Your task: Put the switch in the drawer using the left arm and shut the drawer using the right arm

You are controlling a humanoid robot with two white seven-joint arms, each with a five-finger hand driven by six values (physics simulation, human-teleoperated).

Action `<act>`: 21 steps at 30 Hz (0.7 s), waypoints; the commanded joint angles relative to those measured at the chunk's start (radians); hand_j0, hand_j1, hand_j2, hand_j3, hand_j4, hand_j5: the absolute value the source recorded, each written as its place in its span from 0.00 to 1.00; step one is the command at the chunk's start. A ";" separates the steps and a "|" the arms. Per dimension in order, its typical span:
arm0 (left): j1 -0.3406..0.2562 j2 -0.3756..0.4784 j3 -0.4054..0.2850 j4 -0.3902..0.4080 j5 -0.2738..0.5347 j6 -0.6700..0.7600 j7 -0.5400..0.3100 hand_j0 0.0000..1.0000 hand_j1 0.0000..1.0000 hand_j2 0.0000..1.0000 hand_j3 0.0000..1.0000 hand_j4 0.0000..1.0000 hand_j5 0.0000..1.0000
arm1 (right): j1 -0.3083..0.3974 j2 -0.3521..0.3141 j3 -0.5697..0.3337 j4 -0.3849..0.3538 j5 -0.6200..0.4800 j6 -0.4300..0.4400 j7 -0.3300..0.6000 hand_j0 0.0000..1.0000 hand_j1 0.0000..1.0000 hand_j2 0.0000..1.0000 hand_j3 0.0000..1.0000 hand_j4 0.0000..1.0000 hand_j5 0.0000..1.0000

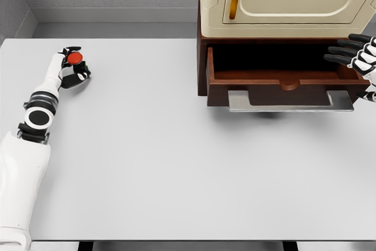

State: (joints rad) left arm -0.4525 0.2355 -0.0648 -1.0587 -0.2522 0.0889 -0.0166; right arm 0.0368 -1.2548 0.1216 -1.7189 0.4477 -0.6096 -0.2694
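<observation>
- Head view is looking down on a pale grey bench (147, 163) with a grey wall behind it.
- At the far left, the white left arm is reaching up from the lower left corner, and the left hand (71, 67) is sitting low over the bench near its back left corner.
- Its dark fingers (82, 74) are curling around a small switch (74, 58) with a round red top, holding it.
- Right of centre, a dark brown wooden drawer (282, 80) is standing pulled open under a cream cabinet (288, 1), with a flat metal handle (291, 101) along its front.
- At the right edge, the right hand (355, 54) is hovering beside the drawer's right side, its fingers (341, 51) spreading wide and holding nothing.
</observation>
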 commanded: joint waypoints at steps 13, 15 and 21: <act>0.002 0.007 -0.001 -0.007 0.001 -0.001 0.001 0.55 0.55 0.55 0.55 0.55 0.55 | 0.000 -0.003 0.000 0.001 -0.006 -0.001 -0.002 1.00 1.00 1.00 1.00 1.00 1.00; 0.002 0.008 -0.001 -0.010 0.001 -0.003 0.001 0.52 0.52 0.52 0.52 0.52 0.52 | 0.000 -0.003 0.000 0.001 -0.006 -0.001 -0.004 1.00 1.00 1.00 1.00 1.00 1.00; 0.000 0.008 -0.001 -0.024 0.001 -0.003 0.001 0.48 0.48 0.48 0.48 0.48 0.48 | 0.000 -0.002 -0.002 0.001 -0.007 -0.001 -0.004 1.00 1.00 1.00 1.00 1.00 1.00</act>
State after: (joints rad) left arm -0.4525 0.2433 -0.0656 -1.0788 -0.2514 0.0865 -0.0157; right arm 0.0368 -1.2556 0.1203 -1.7179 0.4474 -0.6096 -0.2721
